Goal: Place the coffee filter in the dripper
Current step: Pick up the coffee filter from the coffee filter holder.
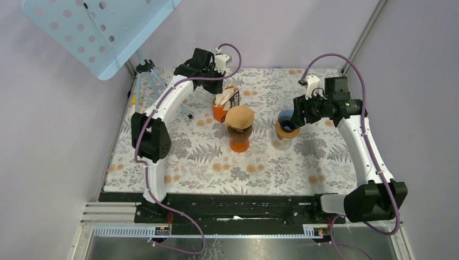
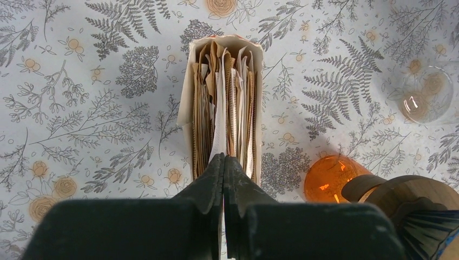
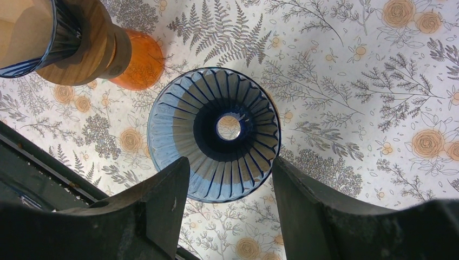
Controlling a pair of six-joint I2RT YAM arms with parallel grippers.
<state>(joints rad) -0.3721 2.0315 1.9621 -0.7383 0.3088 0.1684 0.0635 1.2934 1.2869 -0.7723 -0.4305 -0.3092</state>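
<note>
A stack of brown and white paper coffee filters stands upright in a holder (image 2: 238, 92) at the back of the mat (image 1: 227, 99). My left gripper (image 2: 223, 162) is above it (image 1: 221, 89), its jaws pressed together on the top edge of a white filter (image 2: 219, 130) that is still in the stack. An empty blue ribbed dripper (image 3: 216, 132) sits on a clear glass carafe (image 1: 287, 124). My right gripper (image 3: 230, 165) is open right above its near rim (image 1: 297, 116), touching nothing.
A second dripper with a wooden collar and a brown filter in it (image 1: 240, 116) sits on an orange carafe (image 1: 239, 142), between the holder and the blue dripper. It also shows in the right wrist view (image 3: 81, 38). A tripod (image 1: 149, 76) with a blue perforated panel (image 1: 103, 27) stands back left.
</note>
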